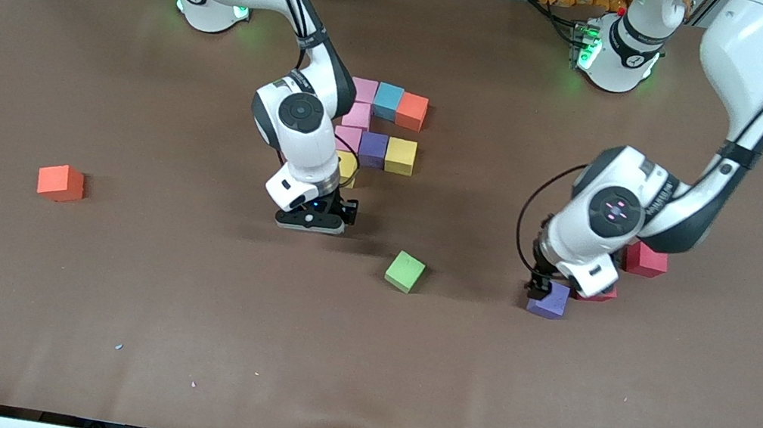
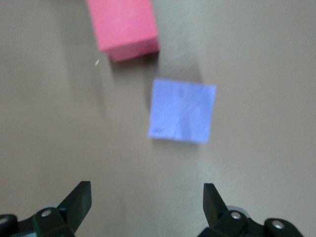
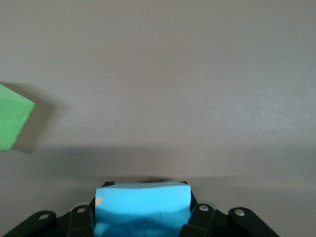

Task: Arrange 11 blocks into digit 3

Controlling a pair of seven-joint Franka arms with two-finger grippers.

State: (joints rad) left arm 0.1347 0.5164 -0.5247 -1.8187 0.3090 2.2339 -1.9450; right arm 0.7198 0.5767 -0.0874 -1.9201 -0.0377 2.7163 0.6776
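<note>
The partial digit 3 lies mid-table: pink (image 1: pixel 364 90), blue (image 1: pixel 388 100) and orange (image 1: pixel 411 111) blocks in a row, pink (image 1: pixel 357 115) and pink (image 1: pixel 347 138) below, then purple (image 1: pixel 372 150) and yellow (image 1: pixel 400 156). A second yellow block (image 1: pixel 348 167) is partly hidden by the right arm. My right gripper (image 1: pixel 315 221) (image 3: pixel 142 217) is shut on a blue block (image 3: pixel 142 205), low over the table beside that yellow block. My left gripper (image 1: pixel 541 290) (image 2: pixel 146 191) is open and empty, just beside a loose purple block (image 1: pixel 551 302) (image 2: pixel 181 111). A green block (image 1: pixel 405 271) (image 3: pixel 12 118) lies loose between the grippers.
Two red cubes (image 1: pixel 646 260) (image 1: pixel 600 294) sit by the left arm's wrist; one shows in the left wrist view (image 2: pixel 123 27) next to the purple block. An orange-red cube (image 1: pixel 60 182) lies alone toward the right arm's end of the brown table (image 1: pixel 178 335).
</note>
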